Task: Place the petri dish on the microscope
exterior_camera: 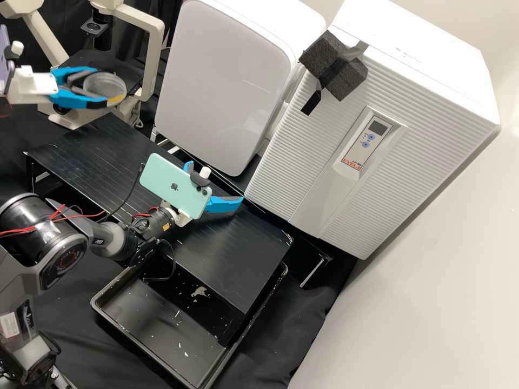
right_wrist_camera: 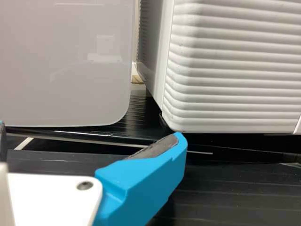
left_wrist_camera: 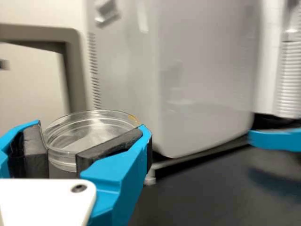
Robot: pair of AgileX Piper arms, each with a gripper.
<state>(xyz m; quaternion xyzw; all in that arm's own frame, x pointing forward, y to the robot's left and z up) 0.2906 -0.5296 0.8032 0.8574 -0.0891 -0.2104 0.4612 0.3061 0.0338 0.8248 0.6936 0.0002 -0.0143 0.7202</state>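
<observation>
The right arm (exterior_camera: 65, 254) is hanging over the table (exterior_camera: 100, 156), its end effector (exterior_camera: 215, 181) spread apart.
The left end effector (exterior_camera: 108, 86) is gripping the dish (exterior_camera: 104, 82) by its sides, up near the microscope (exterior_camera: 156, 48).

A plain pale wall (exterior_camera: 432, 281) rises behind a big white cabinet (exterior_camera: 303, 162) with a ribbed front and a small control panel (exterior_camera: 373, 128). Beside it stands a white box (exterior_camera: 216, 81) with rounded corners and a glossy front. Light gleams along the black tabletop (exterior_camera: 238, 259), and wrinkled black cloth (exterior_camera: 297, 335) lies below.
</observation>
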